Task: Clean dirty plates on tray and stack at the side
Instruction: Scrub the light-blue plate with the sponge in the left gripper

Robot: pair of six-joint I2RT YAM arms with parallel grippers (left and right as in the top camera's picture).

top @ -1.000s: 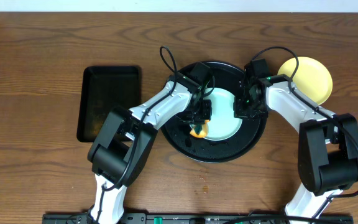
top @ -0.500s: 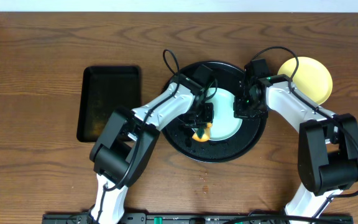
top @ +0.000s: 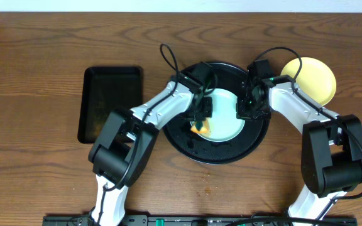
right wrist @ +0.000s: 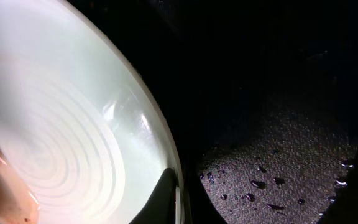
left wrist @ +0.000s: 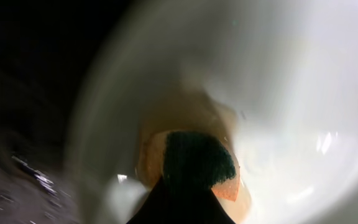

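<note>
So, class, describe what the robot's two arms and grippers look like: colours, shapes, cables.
The left arm and right arm match: smooth white links between bulky black joint housings. The left gripper and right gripper are black. A thin black cable loops beside each wrist.

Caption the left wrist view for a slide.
Left gripper holds an orange-and-green sponge against a pale plate in the black tray.

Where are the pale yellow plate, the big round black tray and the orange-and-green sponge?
Pale yellow round plastic plate (top: 316, 80): overhead view, middle of its face.
Large round glossy black tray (top: 225, 152): overhead view, bare floor near its front rim.
Orange sponge with green top (left wrist: 197, 163): left wrist view, its green top.
</note>
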